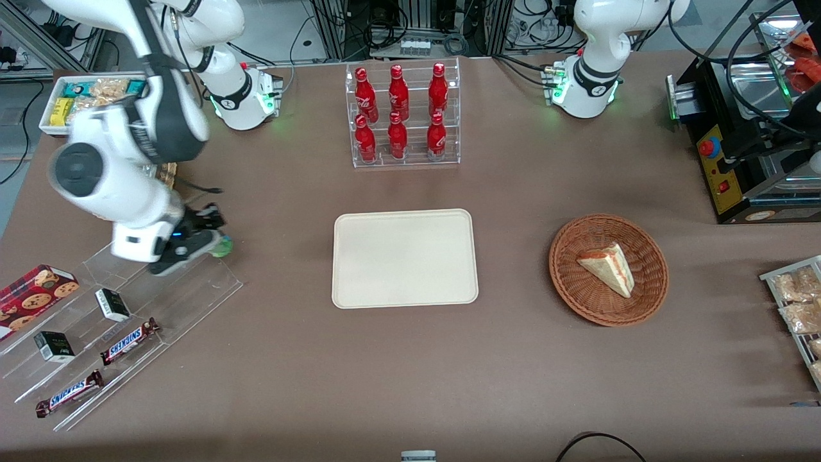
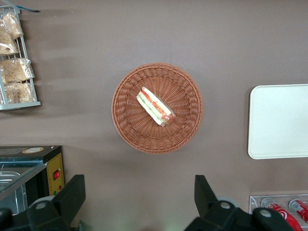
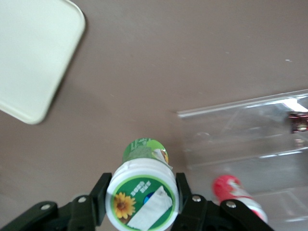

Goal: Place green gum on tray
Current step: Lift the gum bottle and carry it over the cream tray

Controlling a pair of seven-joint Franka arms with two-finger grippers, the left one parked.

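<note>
Right arm's hand (image 3: pixel 142 199) is pinching the green gum (image 3: pixel 141 192), one finger on each side of the white lid. Hand sits above the upper end of the clear acrylic rack (image 1: pixel 122 321) at the working arm's end of the surface (image 1: pixel 410 372), well apart from the tray (image 1: pixel 405 258).

Green gum: small green cylinder, white round lid. Lid face has a green disc with a yellow sunflower mark and a pale label patch. Green body shows past the lid in the right wrist view, with a glossy printed wrap. In the front view only a sliver of green (image 1: pixel 222 246) shows past the wrist housing. Canister looks lifted off the surface; can't confirm.

Red canister (image 3: pixel 236 192) with a red-and-white top sits just beside the hand, on the clear rack.

Tray: cream-beige, rounded corners, low rim, nothing on it. It's mid-surface, nearer the front camera than the acrylic stand of red bottles (image 1: pixel 403 115). Wicker basket (image 1: pixel 608 269) holding a sandwich wedge (image 1: pixel 608 268) lies toward the parked arm's end.
</note>
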